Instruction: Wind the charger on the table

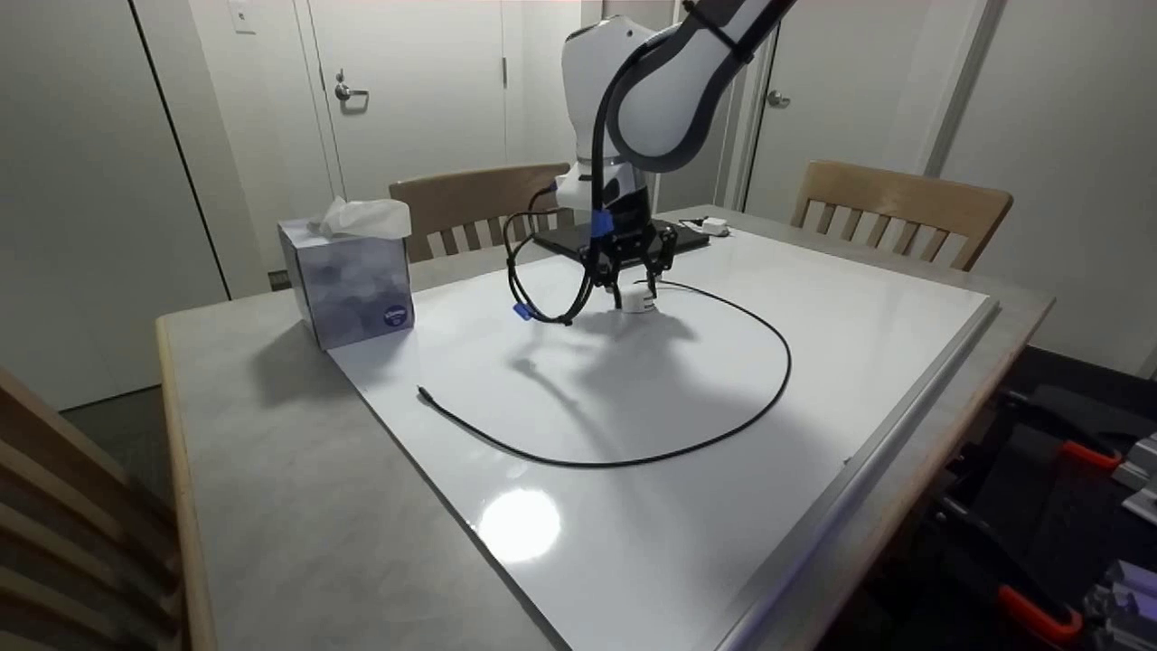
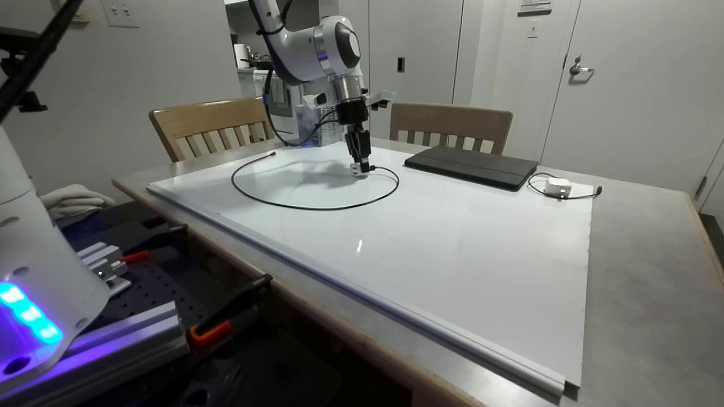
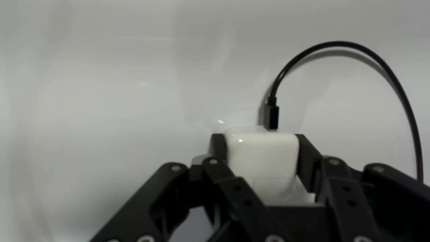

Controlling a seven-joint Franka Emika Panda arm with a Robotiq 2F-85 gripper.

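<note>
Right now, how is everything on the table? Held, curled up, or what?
White plug block: gripped from both sides.
Tool: closed on that block.
Black cable: plugged into the block, lying in a wide curve, not wound up.
Dark slab: lying flat.
Other white plug: ungripped, thin cable curving beside it.
Tissue box: upright, tissue poking out.

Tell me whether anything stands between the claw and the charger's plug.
Nothing visible does: in the wrist view the claw is shut on the plug at two opposite sides, and the cable leaves by a different side.
</note>
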